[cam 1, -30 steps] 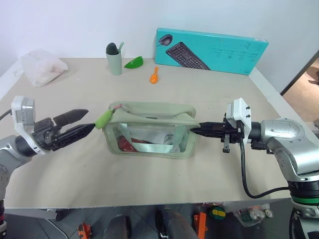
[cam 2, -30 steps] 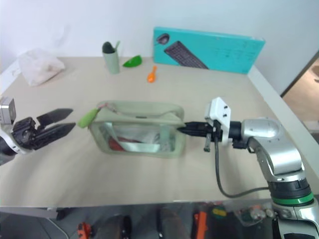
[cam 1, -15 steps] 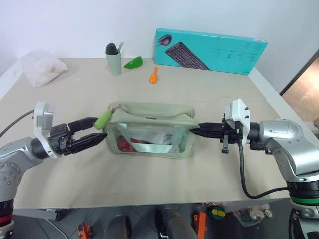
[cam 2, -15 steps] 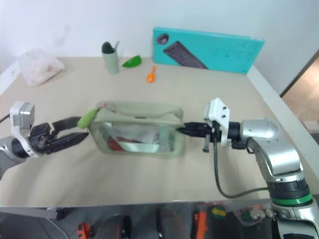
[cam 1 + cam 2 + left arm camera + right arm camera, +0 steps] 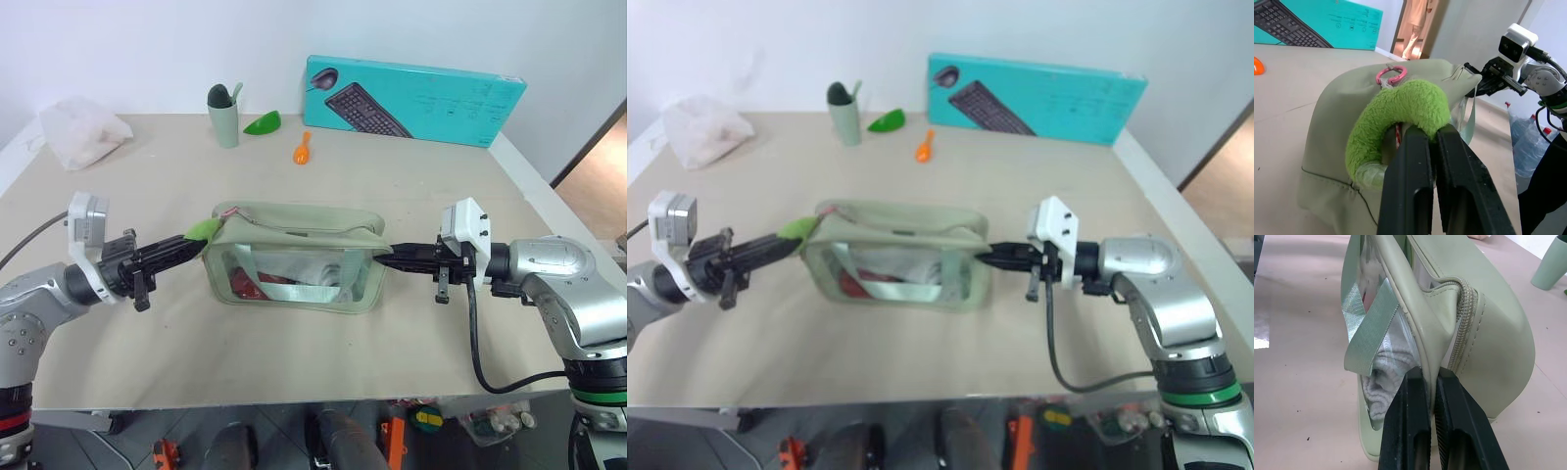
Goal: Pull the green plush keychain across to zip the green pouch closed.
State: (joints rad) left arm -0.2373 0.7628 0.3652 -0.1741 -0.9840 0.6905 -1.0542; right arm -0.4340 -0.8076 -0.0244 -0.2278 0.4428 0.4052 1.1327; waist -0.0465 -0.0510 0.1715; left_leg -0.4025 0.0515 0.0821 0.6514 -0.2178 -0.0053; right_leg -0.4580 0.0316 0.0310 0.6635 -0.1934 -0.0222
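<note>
I see a wide beige table (image 5: 323, 372) with a matte top, set against a white wall; at the far right a doorway opens to another room. At the back stand a teal keyboard box (image 5: 416, 98), a grey-green cup (image 5: 224, 117), a glossy green leaf piece (image 5: 263, 122) and a small orange object (image 5: 303, 150); a crumpled white bag (image 5: 81, 130) lies far left. The green pouch (image 5: 294, 257), soft, rectangular, with a clear window and webbing straps, sits in the middle. My left gripper (image 5: 1431, 139) has its fingers clamped on the green plush keychain (image 5: 1400, 112), fuzzy and bent, at the pouch's left end. My right gripper (image 5: 1430, 377) pinches the pouch's right end seam.
</note>
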